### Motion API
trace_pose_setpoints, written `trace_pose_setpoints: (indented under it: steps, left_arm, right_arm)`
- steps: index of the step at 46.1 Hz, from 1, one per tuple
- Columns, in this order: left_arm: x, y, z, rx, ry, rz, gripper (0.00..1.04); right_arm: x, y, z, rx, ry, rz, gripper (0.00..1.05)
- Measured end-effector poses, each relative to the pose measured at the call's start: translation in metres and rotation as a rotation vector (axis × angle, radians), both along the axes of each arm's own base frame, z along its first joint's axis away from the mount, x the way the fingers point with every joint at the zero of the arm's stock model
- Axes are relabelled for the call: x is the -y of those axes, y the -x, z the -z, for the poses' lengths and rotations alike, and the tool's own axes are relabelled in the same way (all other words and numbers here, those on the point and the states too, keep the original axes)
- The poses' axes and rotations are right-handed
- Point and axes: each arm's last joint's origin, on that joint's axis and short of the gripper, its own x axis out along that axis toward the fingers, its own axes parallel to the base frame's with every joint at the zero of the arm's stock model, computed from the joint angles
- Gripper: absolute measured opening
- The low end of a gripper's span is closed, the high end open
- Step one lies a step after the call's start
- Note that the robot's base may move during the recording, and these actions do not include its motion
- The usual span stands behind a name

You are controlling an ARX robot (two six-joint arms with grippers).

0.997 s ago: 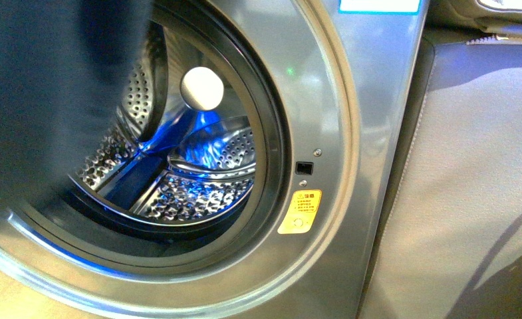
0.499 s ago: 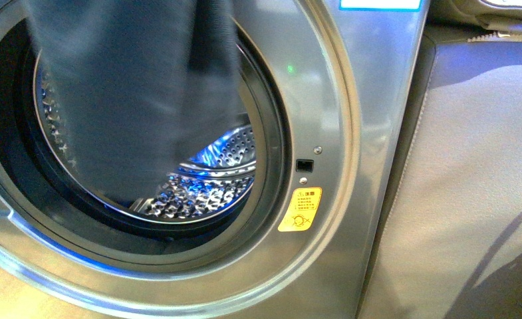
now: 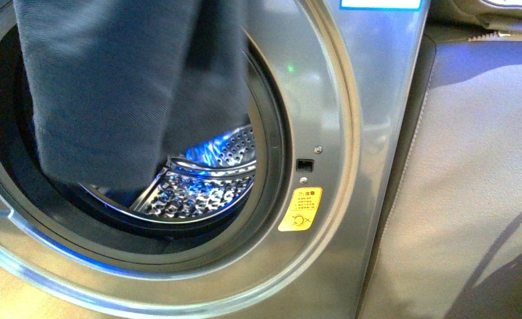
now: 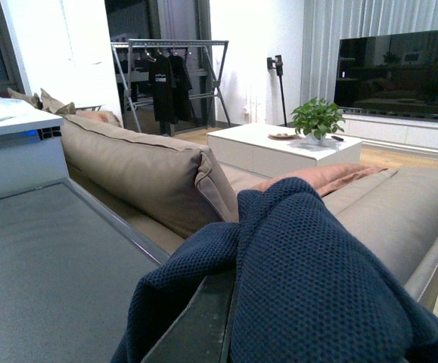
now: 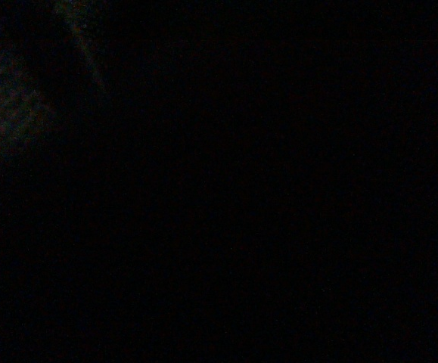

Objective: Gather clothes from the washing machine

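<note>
The clothes [image 3: 118, 86] are being held hanging across the upper left of the washing machine [image 3: 351, 133] opening, clear of the drum [image 3: 198, 193], seemingly for carrying out; the left gripper is being covered by cloth, so its grip cannot be told; the right wrist view is dark

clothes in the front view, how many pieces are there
1: a limp dark navy cloth hanging across the upper left of the grey washing machine's round opening. The perforated steel drum shows none, but the cloth hides much of it.

Beige sofa [image 4: 150, 170], white coffee table [image 4: 279, 151], potted plant [image 4: 317, 119], television [image 4: 400, 72].
</note>
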Motion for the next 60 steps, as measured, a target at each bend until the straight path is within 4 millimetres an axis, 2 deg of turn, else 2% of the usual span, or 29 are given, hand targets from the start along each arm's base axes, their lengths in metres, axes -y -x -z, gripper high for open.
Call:
trace_pose_setpoints:
  steps: [10, 13, 24, 25, 27, 28, 30, 31, 33, 34, 35, 36, 37, 38, 40, 41, 42, 43, 49, 52, 54, 56, 57, 59, 60]
  left_arm:
    - [0.000, 0.000, 0.000, 0.000, 0.000, 0.000, 0.15]
    - [0.000, 0.000, 0.000, 0.000, 0.000, 0.000, 0.15]
    - [0.000, 0.000, 0.000, 0.000, 0.000, 0.000, 0.15]
    - [0.000, 0.000, 0.000, 0.000, 0.000, 0.003, 0.24]
    - [0.000, 0.000, 0.000, 0.000, 0.000, 0.003, 0.24]
    - [0.000, 0.000, 0.000, 0.000, 0.000, 0.004, 0.37]
    - [0.000, 0.000, 0.000, 0.000, 0.000, 0.004, 0.37]
    - [0.000, 0.000, 0.000, 0.000, -0.001, 0.005, 0.45]
    - [0.000, 0.000, 0.000, 0.000, -0.001, 0.005, 0.45]
    - [0.001, 0.000, 0.000, 0.001, -0.001, 0.007, 0.57]
    - [0.001, 0.000, 0.000, 0.001, -0.001, 0.007, 0.57]
    - [0.001, 0.001, 0.000, 0.001, -0.001, 0.007, 0.71]
    - [0.001, 0.001, 0.000, 0.001, -0.001, 0.007, 0.71]
    - [0.000, 0.001, 0.000, 0.002, 0.000, 0.008, 0.79]
    - [0.000, 0.001, 0.000, 0.002, 0.000, 0.008, 0.79]
    - [0.000, 0.001, -0.001, 0.004, 0.001, 0.007, 0.89]
    - [0.000, 0.001, -0.001, 0.004, 0.001, 0.007, 0.89]
    - [0.000, 0.001, -0.001, 0.004, 0.001, 0.007, 1.01]
    - [0.000, 0.001, -0.001, 0.006, 0.001, 0.006, 1.03]
    - [0.000, 0.001, -0.001, 0.007, 0.001, 0.005, 0.87]
    - [0.000, 0.001, -0.001, 0.007, 0.001, 0.005, 0.84]
    - [0.000, 0.001, -0.001, 0.007, 0.001, 0.005, 0.87]
    - [0.000, 0.001, -0.001, 0.007, 0.001, 0.006, 0.94]
    - [0.000, 0.001, -0.001, 0.007, 0.001, 0.006, 0.94]
    - [0.000, 0.001, -0.001, 0.008, 0.000, 0.004, 1.01]
  right_arm:
    - [0.028, 0.016, 0.001, 0.027, -0.021, 0.045, 0.11]
    - [0.039, 0.020, -0.001, 0.041, -0.032, 0.061, 0.08]
    - [0.082, 0.032, -0.013, 0.088, -0.066, 0.152, 0.07]
    - [0.088, 0.033, -0.014, 0.093, -0.069, 0.162, 0.07]
    - [0.095, 0.035, -0.017, 0.102, -0.073, 0.176, 0.07]
    - [0.100, 0.036, -0.019, 0.106, -0.075, 0.183, 0.07]
    - [0.110, 0.039, -0.022, 0.117, -0.076, 0.199, 0.07]
    - [0.117, 0.041, -0.024, 0.124, -0.078, 0.208, 0.07]
    - [0.130, 0.045, -0.028, 0.136, -0.084, 0.232, 0.07]
    - [0.136, 0.047, -0.030, 0.140, -0.087, 0.242, 0.07]
    - [0.141, 0.048, -0.031, 0.144, -0.088, 0.253, 0.07]
    - [0.148, 0.050, -0.033, 0.148, -0.093, 0.268, 0.07]
    - [0.153, 0.052, -0.034, 0.151, -0.092, 0.278, 0.07]
    - [0.160, 0.054, -0.036, 0.154, -0.094, 0.289, 0.07]
    - [0.169, 0.056, -0.037, 0.153, -0.095, 0.306, 0.07]
    - [0.175, 0.058, -0.038, 0.153, -0.097, 0.315, 0.07]
    - [0.180, 0.059, -0.038, 0.153, -0.099, 0.323, 0.07]
    - [0.186, 0.060, -0.039, 0.152, -0.100, 0.336, 0.07]
    - [0.217, 0.066, -0.042, 0.149, -0.093, 0.404, 0.07]
    - [0.234, 0.071, -0.043, 0.146, -0.092, 0.441, 0.07]
    - [0.244, 0.075, -0.044, 0.144, -0.089, 0.456, 0.07]
    - [0.253, 0.079, -0.045, 0.146, -0.080, 0.474, 0.07]
    - [0.257, 0.081, -0.045, 0.144, -0.077, 0.481, 0.07]
    - [0.266, 0.086, -0.045, 0.137, -0.069, 0.494, 0.07]
    - [0.270, 0.088, -0.045, 0.134, -0.066, 0.500, 0.07]
